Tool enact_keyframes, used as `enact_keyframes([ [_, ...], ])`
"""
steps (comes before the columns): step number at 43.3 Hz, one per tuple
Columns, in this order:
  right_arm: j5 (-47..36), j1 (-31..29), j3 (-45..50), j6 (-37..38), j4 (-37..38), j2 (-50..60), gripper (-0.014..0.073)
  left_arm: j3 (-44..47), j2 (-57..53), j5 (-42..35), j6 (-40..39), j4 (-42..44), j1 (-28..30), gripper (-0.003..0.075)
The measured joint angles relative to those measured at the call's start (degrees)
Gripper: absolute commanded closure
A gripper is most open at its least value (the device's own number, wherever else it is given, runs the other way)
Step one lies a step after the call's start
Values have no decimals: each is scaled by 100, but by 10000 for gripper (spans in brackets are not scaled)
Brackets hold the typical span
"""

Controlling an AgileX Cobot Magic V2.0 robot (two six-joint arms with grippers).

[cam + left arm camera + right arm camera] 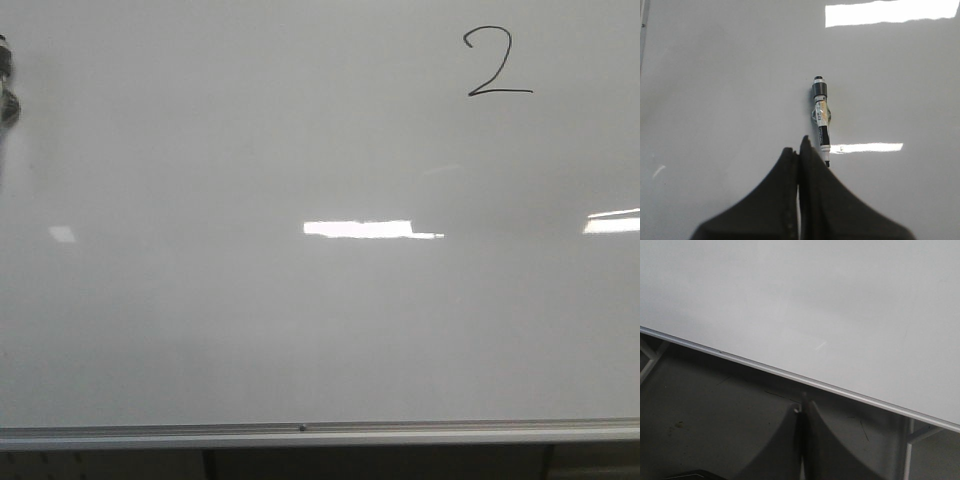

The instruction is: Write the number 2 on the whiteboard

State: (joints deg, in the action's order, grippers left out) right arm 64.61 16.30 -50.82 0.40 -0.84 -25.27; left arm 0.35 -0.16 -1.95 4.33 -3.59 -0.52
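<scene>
The number 2 (497, 63) sits in the upper right of the front view on the whiteboard (250, 330), upright, taller than wide, its flat base stroke running toward the right. The line is thin and black, with a curved top. A marker (821, 116) lies on the board just past the left gripper (800, 150), whose jaws are pressed together, empty. The right gripper (803, 407) is likewise closed, holding nothing.

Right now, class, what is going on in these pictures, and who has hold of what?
A two-armed robot faces a whiteboard. A hand-drawn number 2 already stands in black line at the board's upper right. The left gripper is shut, empty, with a marker resting on the board beyond its fingertips, away from the digit. The right gripper is shut on nothing, hanging near the board's silver frame. The writing looks finished.
</scene>
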Motion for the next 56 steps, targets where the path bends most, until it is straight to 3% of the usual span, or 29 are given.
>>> enact_keyframes([
  [15,-163,-229,271,0,0,204,663,0,0,0,0,-13,0,740],
  [25,-2218,-1118,1833,0,0,1227,663,0,0,0,0,-13,0,740],
  [35,-4255,-1449,3531,0,0,2064,663,0,0,0,0,-13,0,740],
  [48,-5969,-1472,5030,0,-10,2582,663,0,0,0,0,-13,0,739],
  [56,-6461,-1477,5239,0,-10,2582,663,0,0,0,0,-13,0,740],
])
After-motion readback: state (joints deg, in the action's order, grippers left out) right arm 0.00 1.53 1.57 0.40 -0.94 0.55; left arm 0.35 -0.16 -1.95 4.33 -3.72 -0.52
